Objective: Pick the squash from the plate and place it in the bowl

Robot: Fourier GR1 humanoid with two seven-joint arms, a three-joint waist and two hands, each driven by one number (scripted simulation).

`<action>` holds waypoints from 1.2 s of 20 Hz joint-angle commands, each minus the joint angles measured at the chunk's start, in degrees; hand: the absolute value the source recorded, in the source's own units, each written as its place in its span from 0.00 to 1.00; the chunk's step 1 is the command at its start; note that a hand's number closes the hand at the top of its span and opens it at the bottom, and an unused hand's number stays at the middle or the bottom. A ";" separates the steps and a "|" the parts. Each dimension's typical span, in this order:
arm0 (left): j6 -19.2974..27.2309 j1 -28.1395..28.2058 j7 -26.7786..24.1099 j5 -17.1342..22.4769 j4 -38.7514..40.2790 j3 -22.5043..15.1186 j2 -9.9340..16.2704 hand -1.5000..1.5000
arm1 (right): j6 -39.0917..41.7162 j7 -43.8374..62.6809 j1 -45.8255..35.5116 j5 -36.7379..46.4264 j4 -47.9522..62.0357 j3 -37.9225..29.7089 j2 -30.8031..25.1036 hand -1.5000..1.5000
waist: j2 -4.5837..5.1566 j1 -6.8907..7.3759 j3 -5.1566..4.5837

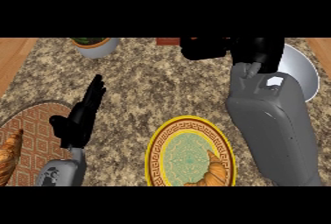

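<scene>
The squash is hidden as the right hand (pixel 208 47) hangs beside the bowl (pixel 304 70), fingers unreadable; left hand (pixel 81 116) rests open.

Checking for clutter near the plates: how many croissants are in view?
2. One croissant lies on the yellow-rimmed plate at lower centre; the other croissant sits at the left edge on the brown patterned plate. More may be hidden.
</scene>
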 commanded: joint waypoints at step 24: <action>0.72 -0.33 3.91 -1.61 -3.29 -1.36 -1.47 0.50 | -10.24 -27.83 4.52 2.20 41.78 -15.64 -19.48 1.00 | 0.20 0.43 0.05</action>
